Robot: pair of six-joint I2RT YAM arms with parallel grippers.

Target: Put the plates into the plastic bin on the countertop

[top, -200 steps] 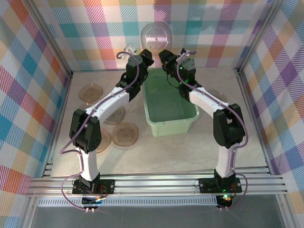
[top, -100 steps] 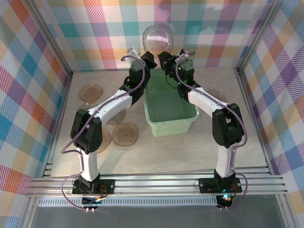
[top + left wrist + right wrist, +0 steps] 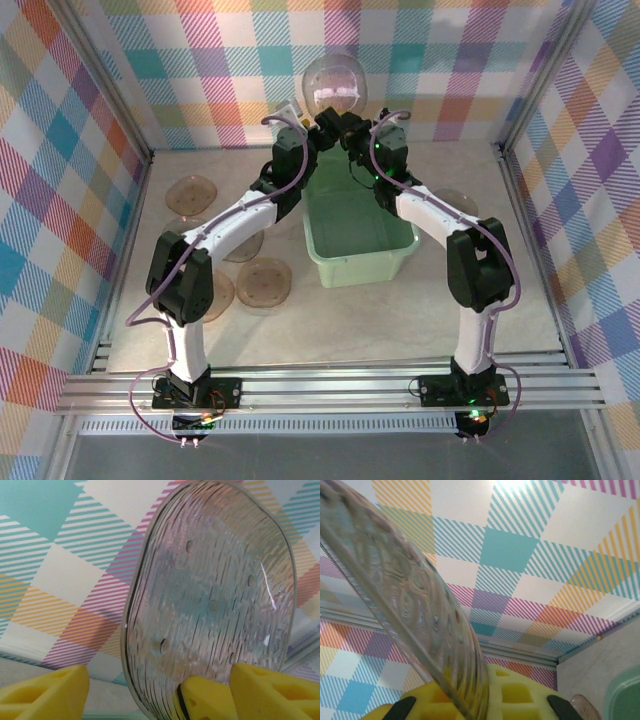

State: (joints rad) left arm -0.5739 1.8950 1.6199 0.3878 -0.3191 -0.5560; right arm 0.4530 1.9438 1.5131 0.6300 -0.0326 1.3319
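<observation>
A translucent ribbed plate (image 3: pixel 335 85) stands upright in the air above the far end of the mint-green plastic bin (image 3: pixel 365 268). My right gripper (image 3: pixel 337 122) is shut on its lower rim; in the right wrist view the plate (image 3: pixel 405 605) runs down between the yellow fingers of that gripper (image 3: pixel 470 700). My left gripper (image 3: pixel 310 124) is open beside it. In the left wrist view the plate (image 3: pixel 210 590) stands between the wide-apart fingers (image 3: pixel 45 690) of the left gripper (image 3: pixel 160 675), and the right gripper's finger clamps its rim. Several more plates (image 3: pixel 265 282) lie on the countertop (image 3: pixel 330 330) left of the bin.
One plate (image 3: pixel 190 193) lies at the far left near the plaid wall, another (image 3: pixel 455 200) right of the bin behind the right arm. Plaid walls close in the back and both sides. The bin's inside holds no plates.
The right gripper has closed on the plate's rim and the left gripper has opened, letting go of it. The plate now stands a little lower and more face-on.
</observation>
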